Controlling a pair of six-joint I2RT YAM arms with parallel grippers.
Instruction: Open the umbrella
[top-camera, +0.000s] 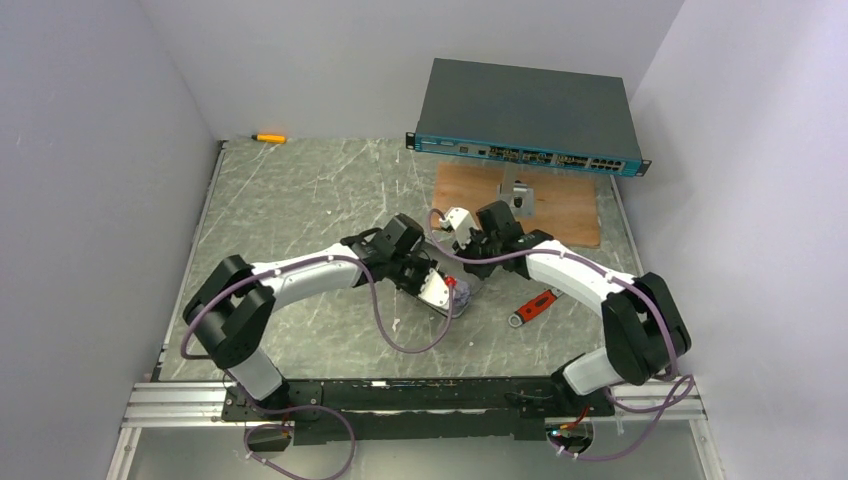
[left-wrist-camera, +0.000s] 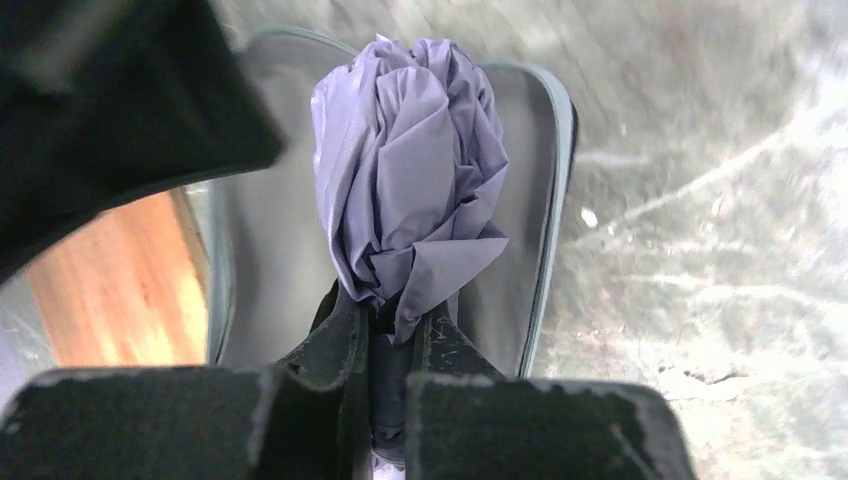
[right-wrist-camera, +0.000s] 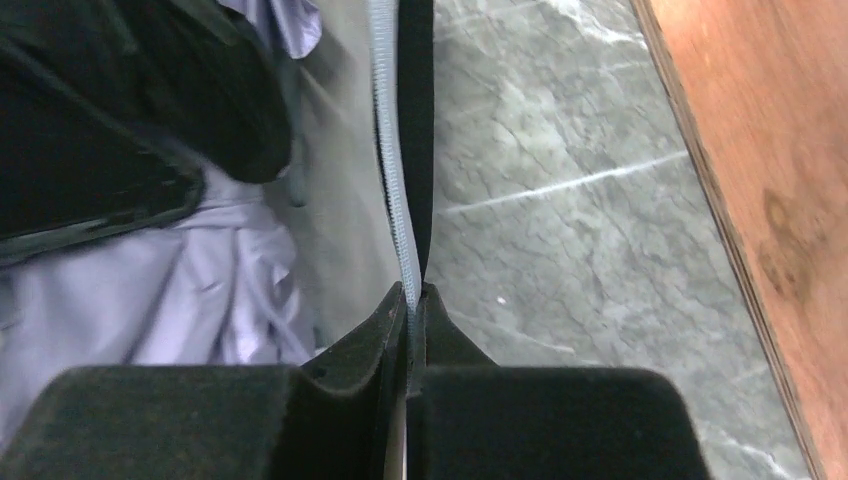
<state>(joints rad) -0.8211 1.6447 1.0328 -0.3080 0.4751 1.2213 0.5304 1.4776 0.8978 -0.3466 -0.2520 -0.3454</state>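
Closest to me, the left claw (left-wrist-camera: 395, 335) is clenched on the compact umbrella (left-wrist-camera: 410, 150), a pale lavender canopy on a thin black shaft. Its fingers pinch the dark neck just under a crumpled knot of pale fabric. The right claw (right-wrist-camera: 412, 300) is squeezed tight on the thin zipped edge of the grey case, pale on one face and black on the other, which runs straight away from its tips.

The umbrella sits in its case on the grey marbled table (top-camera: 300, 200), just on the near side of the flat brown wooden board (top-camera: 560, 215) and off its left corner, caught between the two claws.

As I judge it, the job is barely begun. Both grips are taken, but the fabric is bunched, no ribs are spread, and nothing suggests the shaft has been extended. What is left is nearly everything: drawing the umbrella out of its case and pushing the canopy open.

A red-handled tool (top-camera: 535, 303) lies near the board's front edge. Behind the board rests a large dark grey flat box with a teal front (top-camera: 530, 105). Far to the board's left, by the back wall, lies a small orange pen (top-camera: 268, 137).
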